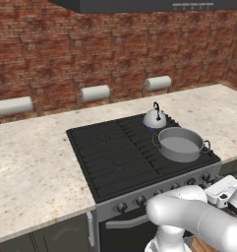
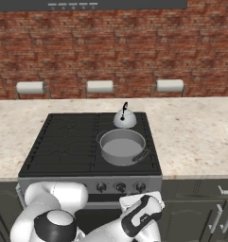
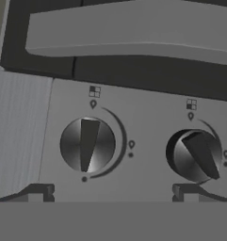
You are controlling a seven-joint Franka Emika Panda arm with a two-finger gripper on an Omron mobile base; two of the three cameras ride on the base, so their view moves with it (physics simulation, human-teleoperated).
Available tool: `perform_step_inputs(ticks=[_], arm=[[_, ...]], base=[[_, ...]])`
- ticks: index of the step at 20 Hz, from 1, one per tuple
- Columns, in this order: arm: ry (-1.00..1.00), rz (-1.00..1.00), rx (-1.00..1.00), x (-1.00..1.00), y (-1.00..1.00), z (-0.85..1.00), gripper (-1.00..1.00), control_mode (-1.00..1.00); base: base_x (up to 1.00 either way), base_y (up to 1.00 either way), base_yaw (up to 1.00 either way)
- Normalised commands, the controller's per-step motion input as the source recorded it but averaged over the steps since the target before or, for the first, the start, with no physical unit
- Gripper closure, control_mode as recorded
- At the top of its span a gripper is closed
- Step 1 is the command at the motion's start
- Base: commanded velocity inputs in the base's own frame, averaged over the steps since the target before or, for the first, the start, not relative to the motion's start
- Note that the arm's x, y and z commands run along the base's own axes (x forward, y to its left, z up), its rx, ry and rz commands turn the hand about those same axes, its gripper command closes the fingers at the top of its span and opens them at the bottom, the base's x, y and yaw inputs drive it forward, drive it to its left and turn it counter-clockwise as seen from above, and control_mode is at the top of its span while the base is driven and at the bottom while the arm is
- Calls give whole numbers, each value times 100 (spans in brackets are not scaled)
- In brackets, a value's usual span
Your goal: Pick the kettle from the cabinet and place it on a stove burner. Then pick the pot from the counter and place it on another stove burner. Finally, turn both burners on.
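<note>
At the bottom of the hand view, the tool [image 3: 112,193] stands released, its two dark fingertips [image 3: 37,192] spread wide before the steel knob panel, the left knob [image 3: 87,144] between them and the right knob [image 3: 195,155] turned aslant. Beyond the knob row, lower centre of the right base view, the pot [image 2: 122,146] sits on the front right burner of the stove [image 2: 63,142]. The kettle [image 2: 124,118] stands just behind it on the rear right burner, with the beige bench [image 2: 196,132] on either side.
</note>
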Motion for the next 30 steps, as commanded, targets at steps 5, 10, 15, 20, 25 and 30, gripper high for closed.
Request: perform_step_inputs(ticks=[5, 10, 15, 20, 25, 30], arm=[[0, 0, 0, 0, -2, -7, -100, -100], [0, 0, 0, 4, -10, -1, -100, -100], [0, 0, 0, 20, 0, 0, -100, -100], [0, 0, 0, 1, 0, 0, -100, -100], [0, 0, 0, 0, 0, -1, -100, -100], [0, 0, 0, 10, 0, -2, -100, -100]], base=[[0, 0, 0], [0, 0, 0], [0, 0, 0], [0, 0, 0], [0, 0, 0], [0, 0, 0]])
